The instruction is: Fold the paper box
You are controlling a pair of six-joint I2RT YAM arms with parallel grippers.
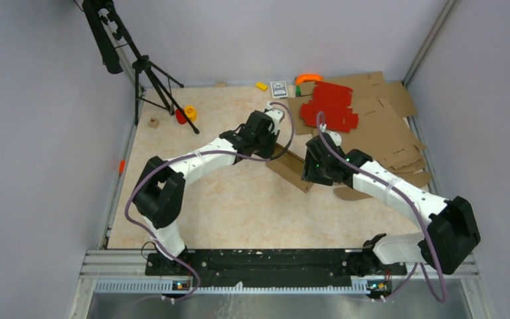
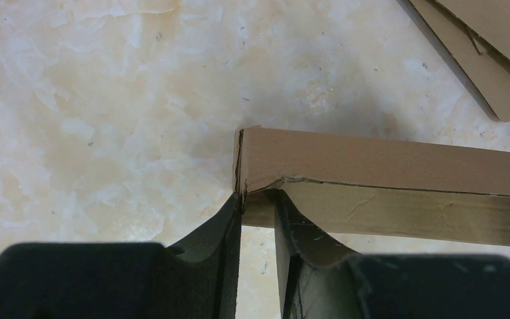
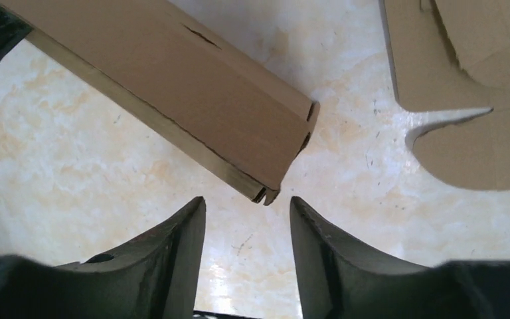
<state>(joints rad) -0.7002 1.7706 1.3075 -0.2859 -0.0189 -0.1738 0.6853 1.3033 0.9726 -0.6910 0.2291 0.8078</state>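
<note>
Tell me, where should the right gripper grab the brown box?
Probably the free end of the box, straight ahead of the right gripper, coming in along its length. The box is a long, thin folded strip; the left gripper is part open at the far end, and this narrow end sits just before the open jaws.

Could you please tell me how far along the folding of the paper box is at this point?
Partway, I would judge. Done: the paper box is creased up into a long, narrow shape, not lying flat. In hand: the left tool is part open at a wall at one end; the right tool stands open just short of the other end. Left: the ends do not look tucked shut.
</note>
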